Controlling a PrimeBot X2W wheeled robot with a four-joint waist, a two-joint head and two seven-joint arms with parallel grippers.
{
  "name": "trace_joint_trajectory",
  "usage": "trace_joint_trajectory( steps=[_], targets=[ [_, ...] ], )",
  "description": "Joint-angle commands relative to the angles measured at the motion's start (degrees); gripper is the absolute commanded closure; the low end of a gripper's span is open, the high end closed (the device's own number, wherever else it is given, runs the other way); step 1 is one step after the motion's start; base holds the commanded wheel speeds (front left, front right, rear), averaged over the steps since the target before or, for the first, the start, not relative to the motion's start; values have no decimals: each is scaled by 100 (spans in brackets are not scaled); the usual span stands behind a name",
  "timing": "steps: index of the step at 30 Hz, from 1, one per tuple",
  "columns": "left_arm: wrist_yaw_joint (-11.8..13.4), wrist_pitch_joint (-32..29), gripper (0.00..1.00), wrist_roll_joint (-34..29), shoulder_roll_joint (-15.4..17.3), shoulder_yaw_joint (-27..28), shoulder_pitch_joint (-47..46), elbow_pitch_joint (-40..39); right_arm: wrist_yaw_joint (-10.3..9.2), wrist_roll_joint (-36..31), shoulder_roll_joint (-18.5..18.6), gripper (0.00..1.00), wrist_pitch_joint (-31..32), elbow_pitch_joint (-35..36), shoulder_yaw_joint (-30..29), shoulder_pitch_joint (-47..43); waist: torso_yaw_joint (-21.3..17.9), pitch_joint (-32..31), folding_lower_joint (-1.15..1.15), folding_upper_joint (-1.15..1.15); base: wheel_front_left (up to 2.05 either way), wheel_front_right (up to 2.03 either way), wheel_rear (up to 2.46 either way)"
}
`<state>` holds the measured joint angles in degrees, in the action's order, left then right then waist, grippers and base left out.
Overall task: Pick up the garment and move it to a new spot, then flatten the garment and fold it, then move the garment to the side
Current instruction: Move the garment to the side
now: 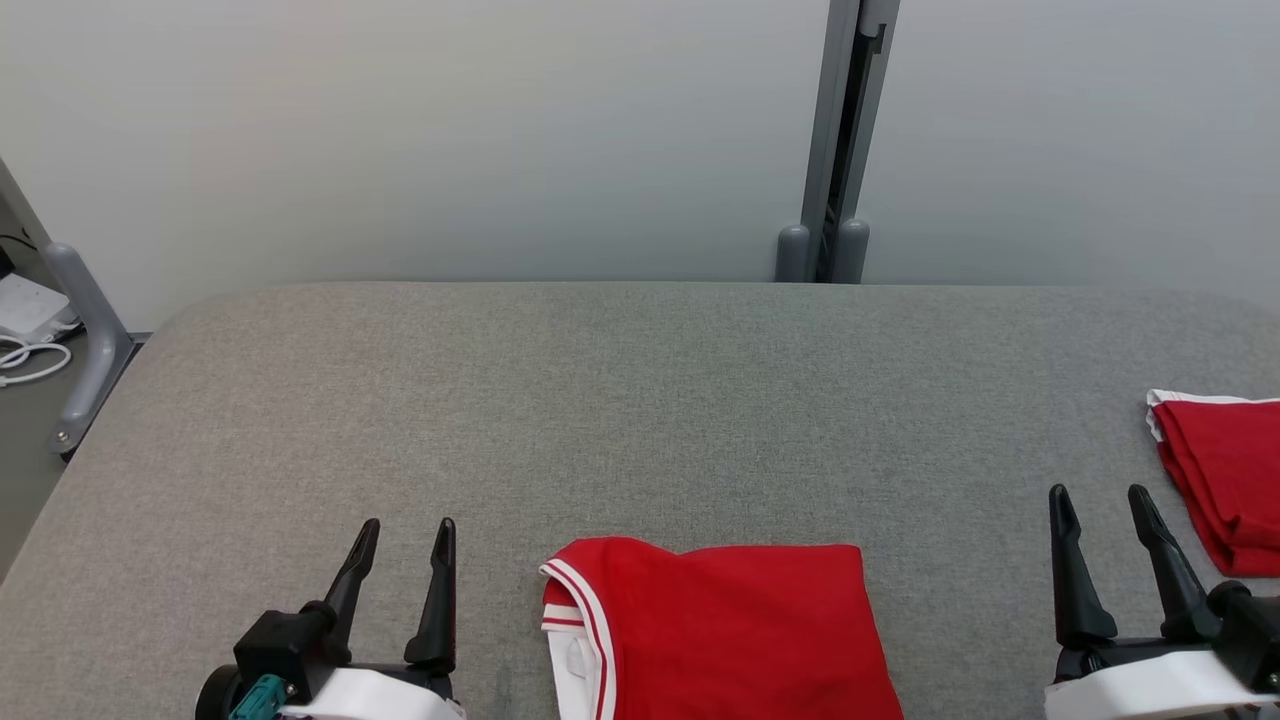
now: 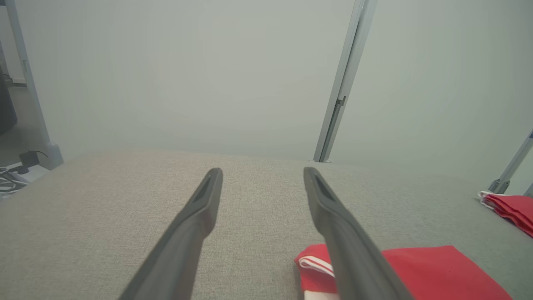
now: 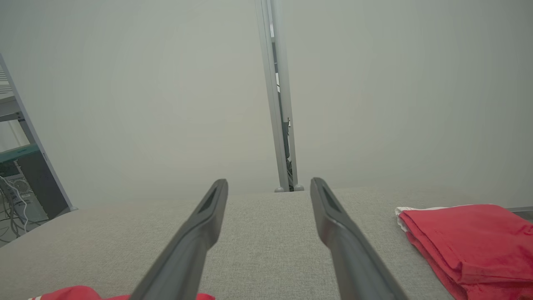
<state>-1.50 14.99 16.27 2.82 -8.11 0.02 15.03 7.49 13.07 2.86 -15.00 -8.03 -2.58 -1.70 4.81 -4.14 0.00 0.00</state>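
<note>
A red garment (image 1: 730, 630) with white trim lies folded at the table's near edge, between my two grippers. It also shows in the left wrist view as the garment (image 2: 433, 271) at the lower right, and its edge (image 3: 70, 293) peeks in at the bottom left of the right wrist view. My left gripper (image 1: 410, 540) stands open to the left of it, nothing between the fingers. My right gripper (image 1: 1100, 505) stands open to the right, also with nothing in it. Both hover apart from the cloth.
A second folded red garment (image 1: 1220, 480) with a white edge lies at the table's right side, beside my right gripper; it shows too in the right wrist view (image 3: 470, 237). The grey fabric table (image 1: 600, 400) ends at a pale wall with a grey post (image 1: 835, 200).
</note>
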Motion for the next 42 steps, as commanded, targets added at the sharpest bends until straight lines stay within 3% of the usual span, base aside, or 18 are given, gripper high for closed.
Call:
trace_joint_trajectory(
  steps=[1, 11, 15, 20, 26, 35, 42],
  targets=[
    [8, 23, 0, 36, 24, 9, -56, 9, 0, -46, 15, 0, -22, -14, -2, 32, 0, 4, 0, 0, 0, 0, 0],
    [2, 23, 0, 53, 24, -25, -79, 7, 0, -14, 13, 0, -21, -113, 58, -8, 26, 39, 0, 0, 0, 0, 0],
    [3, 23, 0, 65, 24, -66, -80, 11, 0, 213, 96, 0, -15, -635, 559, -114, 55, 76, 0, 0, 0, 0, 0],
    [-9, 23, 0, 73, 22, -93, -132, 19, -1, 1079, 531, 0, 175, -1396, 1750, 111, 96, 183, 0, 0, 0, 0, 0],
    [-25, 23, 0, 74, 24, -145, -182, 38, 0, 2597, 982, 0, 731, -1593, 2801, 443, 173, 331, 0, 0, 0, 0, 0],
    [-60, 23, 0, 34, 26, -234, -317, 69, 0, 4259, 1299, 0, 1499, -1809, 3344, 957, 366, 550, 0, 0, 0, 0, 0],
    [-84, 23, 0, -2, 24, -262, -435, 87, 0, 4864, 1461, 0, 1960, -2151, 3780, 1353, 530, 711, 0, 0, 0, 0, 0]
  ],
)
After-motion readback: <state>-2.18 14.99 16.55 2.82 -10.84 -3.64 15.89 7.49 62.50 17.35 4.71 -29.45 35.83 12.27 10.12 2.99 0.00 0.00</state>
